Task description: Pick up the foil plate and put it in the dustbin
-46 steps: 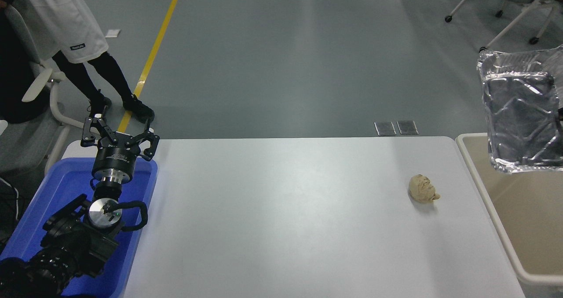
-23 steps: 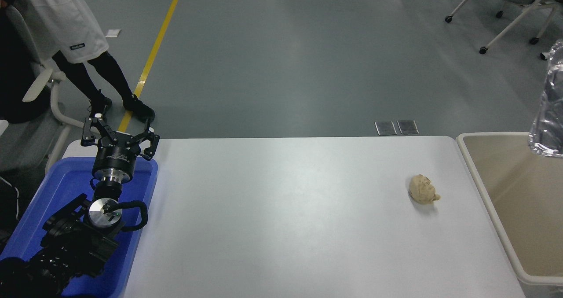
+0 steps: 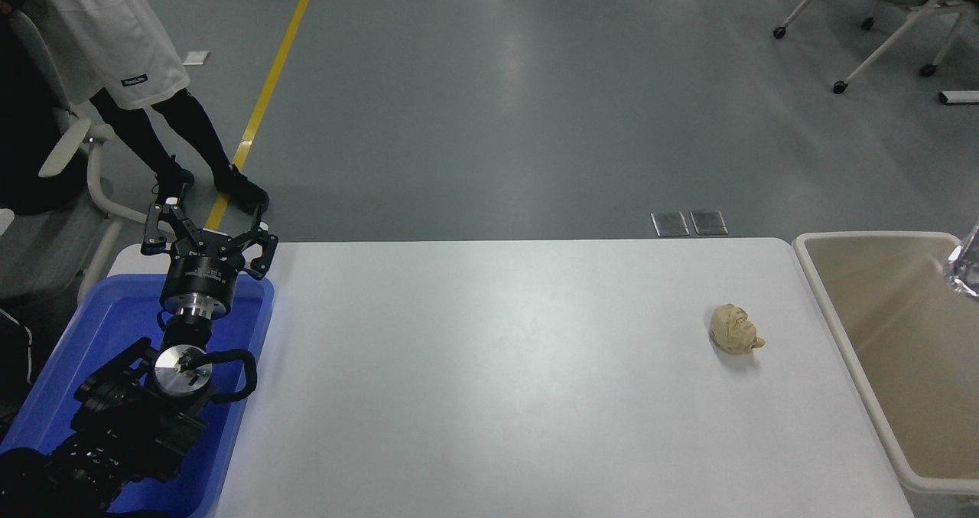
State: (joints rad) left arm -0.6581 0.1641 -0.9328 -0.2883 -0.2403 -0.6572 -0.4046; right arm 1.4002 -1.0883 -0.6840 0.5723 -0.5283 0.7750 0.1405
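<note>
Foil plate [image 3: 967, 273]: only a small silver corner shows, at the far right frame edge, above the inside of the beige dustbin [image 3: 841, 327]. The rest is cut off. Whether it hangs in the air or rests on the bin wall cannot be told.

Right arm and its end effector: out of frame, so its grip cannot be told.

Left end effector [image 3: 206, 235]: parked over the blue tub [image 3: 252, 365] at the near left, fingers spread wide, holding nothing.

Progress, as a judgement: pickup and carry look done and the plate is over the bin. Release is unconfirmed.

Room: the worktop [image 3: 489, 380] is bare but for a tan paper ball [image 3: 736, 329] near its right edge, just beside the dustbin rim and apart from it. A person's legs [image 3: 172, 131] stand at the far left, well apart from the bin.
</note>
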